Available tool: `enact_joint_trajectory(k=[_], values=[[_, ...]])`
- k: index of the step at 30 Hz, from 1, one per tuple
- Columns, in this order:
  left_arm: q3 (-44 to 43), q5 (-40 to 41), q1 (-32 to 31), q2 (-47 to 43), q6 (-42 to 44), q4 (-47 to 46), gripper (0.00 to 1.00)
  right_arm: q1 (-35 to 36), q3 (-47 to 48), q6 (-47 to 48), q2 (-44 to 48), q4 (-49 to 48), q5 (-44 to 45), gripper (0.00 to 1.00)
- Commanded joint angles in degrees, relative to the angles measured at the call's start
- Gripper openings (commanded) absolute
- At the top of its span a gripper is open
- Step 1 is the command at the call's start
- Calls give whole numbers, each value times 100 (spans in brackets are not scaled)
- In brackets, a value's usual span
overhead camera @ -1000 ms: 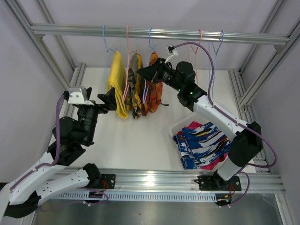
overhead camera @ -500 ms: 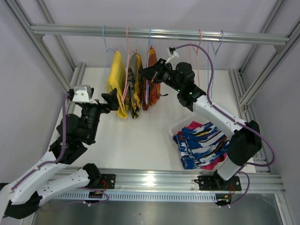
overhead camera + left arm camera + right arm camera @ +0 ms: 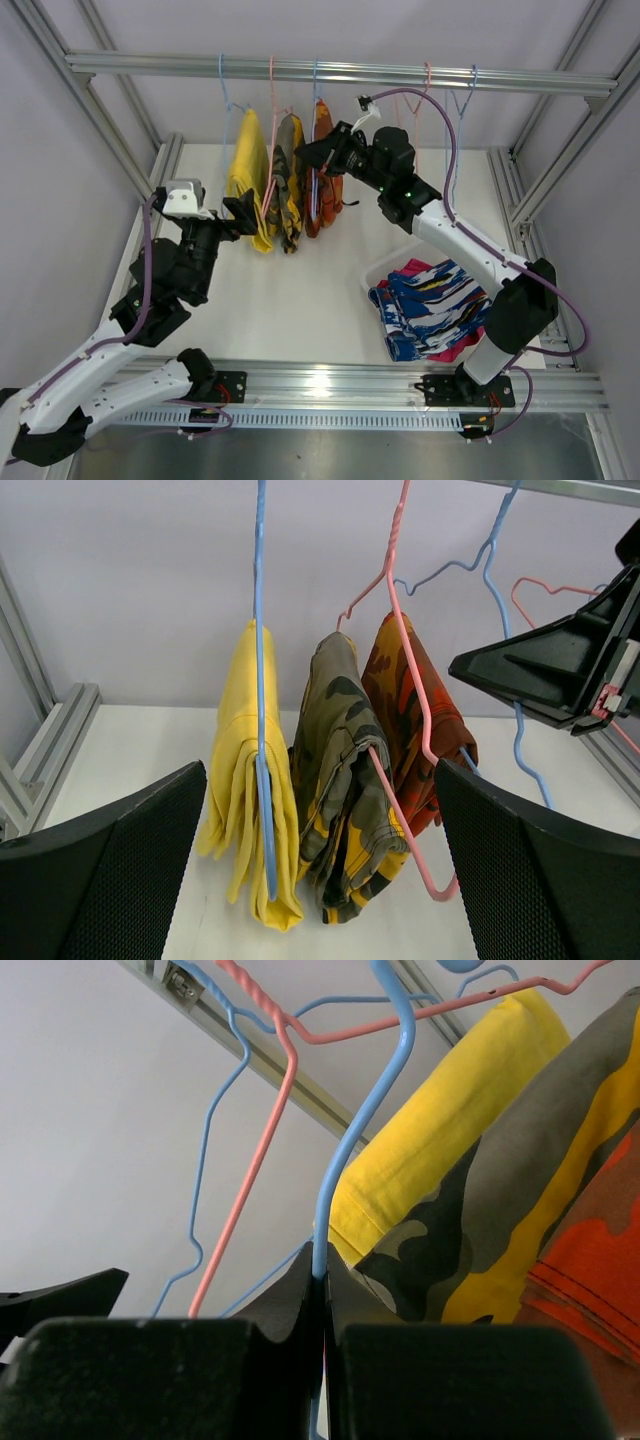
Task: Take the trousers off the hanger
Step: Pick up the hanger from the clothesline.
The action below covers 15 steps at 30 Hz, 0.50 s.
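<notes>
Pinching blue hanger with my right gripper, clenched tight; left gripper released wide, camouflage trousers at its 12 o'clock.

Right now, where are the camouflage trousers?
In the top view, the camouflage trousers hang left of centre, between the yellow trousers and the orange-red ones.

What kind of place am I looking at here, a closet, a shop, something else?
Most likely a robotics lab test cell, not a home closet: a bare aluminium frame carries the wire hangers, and two robot arms are bolted to a rail at the edge of the table.
</notes>
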<state>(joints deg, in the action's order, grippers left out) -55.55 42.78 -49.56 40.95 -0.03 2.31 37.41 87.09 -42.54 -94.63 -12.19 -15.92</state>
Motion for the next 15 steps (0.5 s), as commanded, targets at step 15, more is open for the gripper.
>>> enact_joint_trajectory(k=[15], values=[[-272,-104,113,97,-190,112,99,47,1021,423,191,-925,212,0]])
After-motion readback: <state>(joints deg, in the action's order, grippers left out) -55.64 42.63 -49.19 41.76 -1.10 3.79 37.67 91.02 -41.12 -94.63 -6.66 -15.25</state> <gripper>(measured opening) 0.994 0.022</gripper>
